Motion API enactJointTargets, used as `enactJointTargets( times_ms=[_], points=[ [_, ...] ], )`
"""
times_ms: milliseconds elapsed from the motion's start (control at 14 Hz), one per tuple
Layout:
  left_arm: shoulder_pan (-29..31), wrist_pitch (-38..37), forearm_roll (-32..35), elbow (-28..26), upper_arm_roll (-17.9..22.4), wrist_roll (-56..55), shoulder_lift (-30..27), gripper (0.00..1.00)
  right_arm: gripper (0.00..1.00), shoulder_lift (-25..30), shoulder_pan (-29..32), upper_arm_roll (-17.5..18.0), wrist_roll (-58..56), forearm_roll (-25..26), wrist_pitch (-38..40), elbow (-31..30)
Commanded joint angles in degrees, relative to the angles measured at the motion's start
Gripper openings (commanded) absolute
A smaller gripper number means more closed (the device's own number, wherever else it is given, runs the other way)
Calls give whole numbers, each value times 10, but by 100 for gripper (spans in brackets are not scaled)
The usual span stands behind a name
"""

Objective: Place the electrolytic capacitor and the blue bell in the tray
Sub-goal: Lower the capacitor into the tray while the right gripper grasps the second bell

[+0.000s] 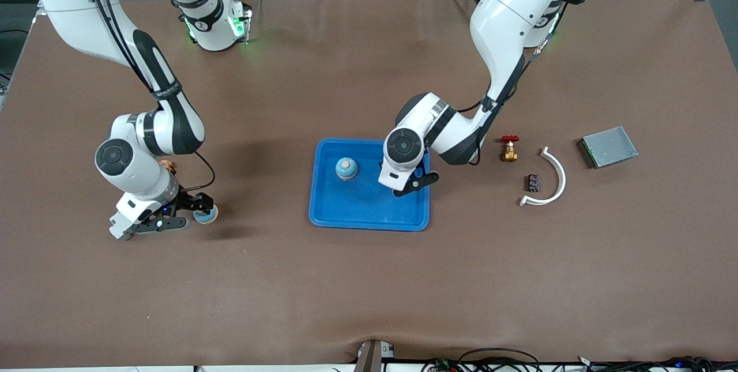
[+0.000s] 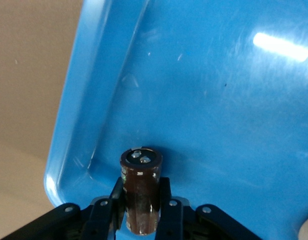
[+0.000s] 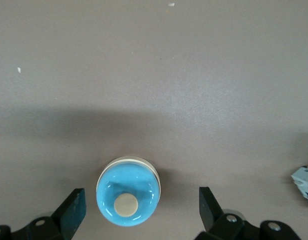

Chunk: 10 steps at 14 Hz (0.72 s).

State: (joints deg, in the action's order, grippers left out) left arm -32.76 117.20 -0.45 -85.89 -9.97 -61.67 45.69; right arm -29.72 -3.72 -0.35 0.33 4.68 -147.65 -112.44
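The blue tray [image 1: 369, 210] lies mid-table. A blue bell with a pale button [image 1: 346, 168] stands in it, toward the robots' side. My left gripper [image 1: 413, 183] is low over the tray's end toward the left arm. In the left wrist view it [image 2: 141, 194] is shut on a dark brown electrolytic capacitor [image 2: 141, 170], upright over the tray floor [image 2: 219, 100] by a corner. A second blue bell [image 1: 206, 214] stands on the table toward the right arm's end. My right gripper [image 1: 197, 214] is open above it. The right wrist view shows this bell [image 3: 127, 197] between the spread fingers [image 3: 73, 207], untouched.
Toward the left arm's end lie a brass valve with a red handle [image 1: 509, 148], a small black component [image 1: 532, 183], a white curved strip [image 1: 552, 179] and a grey metal box [image 1: 609, 146]. A small orange item [image 1: 167, 164] lies by the right arm.
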Motion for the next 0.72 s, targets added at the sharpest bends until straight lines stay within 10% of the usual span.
enactJointTargets(
  times_ms=[0, 286, 358, 429, 644],
  points=[
    [-13, 0, 13, -1, 8, -11, 3, 0, 100, -10, 15, 14, -8, 1, -18, -5],
    [-12, -1, 18, -2, 9, -11, 3, 16, 100, -23, 14, 16, -6, -13, -29, -9],
    [-12, -1, 18, -1, 9, -14, 2, 39, 100, -27, 14, 16, -6, -13, -29, -9],
    [-12, -1, 22, 0, 9, -24, 1, 98, 100, -28, 14, 16, -6, -13, -29, -9],
    [-14, -15, 67, 6, 10, -56, -9, 100, 100, -34, 12, 16, -6, -27, -29, -9]
  ],
)
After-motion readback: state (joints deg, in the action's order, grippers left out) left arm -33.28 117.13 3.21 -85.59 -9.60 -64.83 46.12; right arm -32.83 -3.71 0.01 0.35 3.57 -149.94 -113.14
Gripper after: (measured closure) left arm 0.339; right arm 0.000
